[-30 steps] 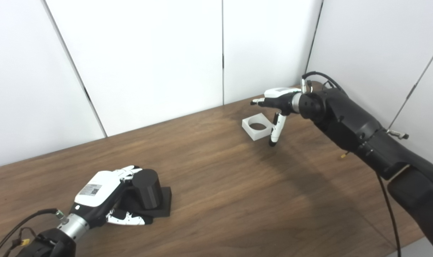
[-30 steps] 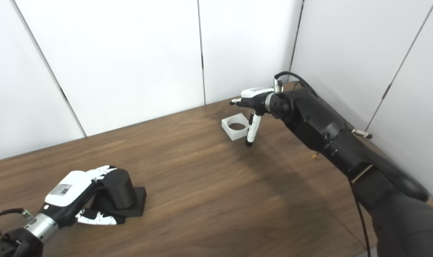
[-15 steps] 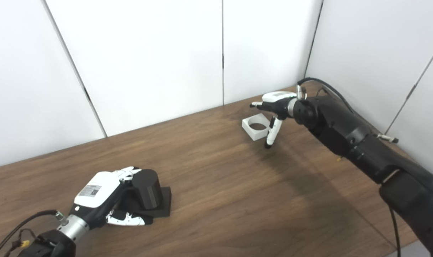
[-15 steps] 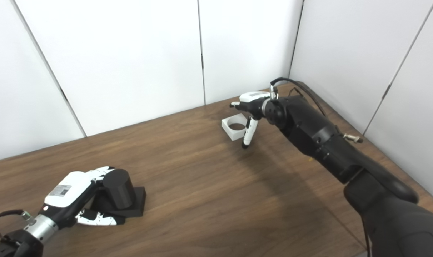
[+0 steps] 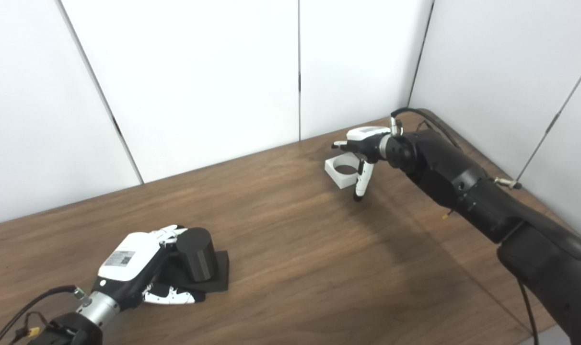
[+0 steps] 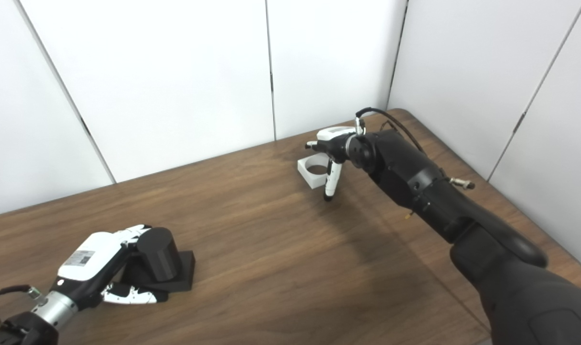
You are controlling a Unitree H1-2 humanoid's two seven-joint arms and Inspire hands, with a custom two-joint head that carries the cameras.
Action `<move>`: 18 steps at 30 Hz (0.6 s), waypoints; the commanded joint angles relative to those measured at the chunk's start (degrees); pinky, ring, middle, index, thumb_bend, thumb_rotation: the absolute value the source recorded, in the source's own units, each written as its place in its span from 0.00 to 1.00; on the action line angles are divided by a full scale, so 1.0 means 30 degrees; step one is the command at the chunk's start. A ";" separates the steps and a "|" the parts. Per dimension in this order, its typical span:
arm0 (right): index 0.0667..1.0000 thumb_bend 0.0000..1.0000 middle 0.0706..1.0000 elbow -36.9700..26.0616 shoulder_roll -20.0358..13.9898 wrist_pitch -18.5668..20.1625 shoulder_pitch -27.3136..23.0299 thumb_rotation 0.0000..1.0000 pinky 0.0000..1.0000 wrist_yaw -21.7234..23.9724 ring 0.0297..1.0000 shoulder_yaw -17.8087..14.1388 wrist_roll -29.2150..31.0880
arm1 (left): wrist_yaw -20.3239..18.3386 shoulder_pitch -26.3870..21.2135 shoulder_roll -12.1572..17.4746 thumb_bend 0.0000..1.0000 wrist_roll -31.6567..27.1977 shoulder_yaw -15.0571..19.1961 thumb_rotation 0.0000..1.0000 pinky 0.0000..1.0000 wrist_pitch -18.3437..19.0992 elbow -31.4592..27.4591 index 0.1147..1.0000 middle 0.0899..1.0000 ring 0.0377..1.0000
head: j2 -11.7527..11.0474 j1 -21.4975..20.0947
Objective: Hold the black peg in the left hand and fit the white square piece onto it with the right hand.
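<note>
Black arms, white-backed hands, thin cables.

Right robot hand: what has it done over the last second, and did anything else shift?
The right robot hand has come down and in over the white square piece, fingers spread above it and thumb hanging by its near corner; it has not closed on it. The white square piece stayed put. The left robot hand still grips the black peg on the table.

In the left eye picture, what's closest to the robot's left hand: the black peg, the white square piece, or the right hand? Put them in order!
From the left hand:
1. Black peg, right at its fingers.
2. White square piece, far across the table.
3. Right hand, just beyond the piece; nearly tied.
</note>
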 commanded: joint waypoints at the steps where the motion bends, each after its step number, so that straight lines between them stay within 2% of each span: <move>1: 0.98 0.85 0.96 0.0153 -0.0181 -0.0259 -0.1433 0.19 0.80 -0.0600 0.92 -0.0113 -0.0355 | -0.2811 0.1624 0.0798 0.52 0.1396 -0.1269 0.07 0.85 0.0037 0.0401 0.43 0.84 0.90 | 0.0035 -0.0006; 6: 0.92 0.81 0.93 0.1132 0.0039 -0.0800 -0.1653 0.14 0.79 -0.1000 0.90 0.0043 -0.0381 | -0.3084 0.1762 0.0864 0.52 0.1269 -0.1180 0.07 0.84 0.0322 -0.0093 0.43 0.84 0.89 | 0.0107 0.0034; 11: 0.87 0.79 0.93 0.2093 0.0153 -0.1389 -0.1876 0.14 0.79 -0.1249 0.91 0.0460 -0.0552 | -0.2951 0.1882 0.0889 0.52 0.1396 -0.1118 0.07 0.83 0.0286 -0.0290 0.43 0.84 0.89 | 0.0246 0.0126; 15: 0.77 0.76 0.92 0.2697 0.0155 -0.1591 -0.2112 0.16 0.78 -0.1315 0.91 0.1009 -0.0921 | -0.3252 0.1938 0.0943 0.52 0.1268 -0.1046 0.07 0.82 0.0490 -0.0637 0.43 0.84 0.89 | 0.0342 0.0132; 18: 0.67 0.76 0.90 0.2991 0.0136 -0.1815 -0.2136 0.14 0.77 -0.1654 0.90 0.1006 -0.0832 | -0.3414 0.1991 0.0977 0.52 0.1210 -0.0988 0.07 0.82 0.0624 -0.0914 0.43 0.83 0.89 | 0.0415 0.0148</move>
